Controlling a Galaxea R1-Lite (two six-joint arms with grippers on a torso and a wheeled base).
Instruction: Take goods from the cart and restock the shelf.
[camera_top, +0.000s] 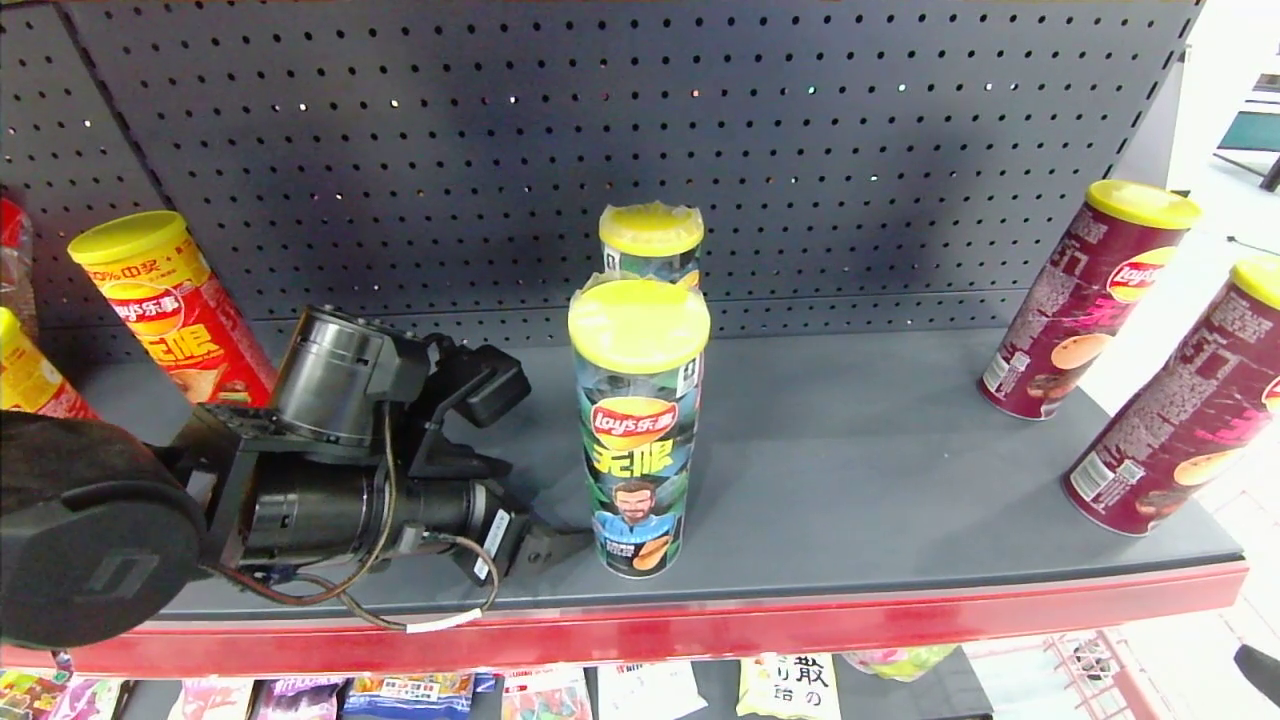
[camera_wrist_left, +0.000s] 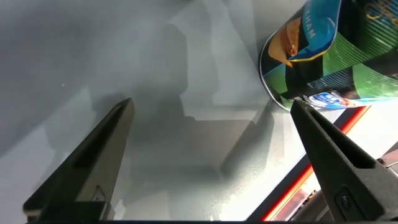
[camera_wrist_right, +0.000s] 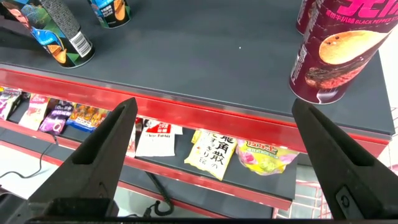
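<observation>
A green chip can (camera_top: 638, 430) with a yellow lid stands upright near the front edge of the grey shelf (camera_top: 850, 470); a second one (camera_top: 651, 240) stands right behind it. My left arm (camera_top: 380, 500) lies on the shelf left of the front can. The left gripper (camera_wrist_left: 211, 104) is open with bare shelf between its fingers, and the can's base (camera_wrist_left: 323, 56) sits just past one fingertip. The right gripper (camera_wrist_right: 214, 104) is open and holds nothing. It hovers in front of the shelf's red edge (camera_wrist_right: 186, 102), with both green cans (camera_wrist_right: 59, 34) off to one side.
Two maroon chip cans (camera_top: 1090, 300) (camera_top: 1180, 400) stand at the shelf's right end, the nearer one (camera_wrist_right: 339, 53) close to the edge. Red cans (camera_top: 165, 310) stand at the far left. Snack bags (camera_wrist_right: 211, 152) lie on the lower shelf. Bare shelf lies between the green and maroon cans.
</observation>
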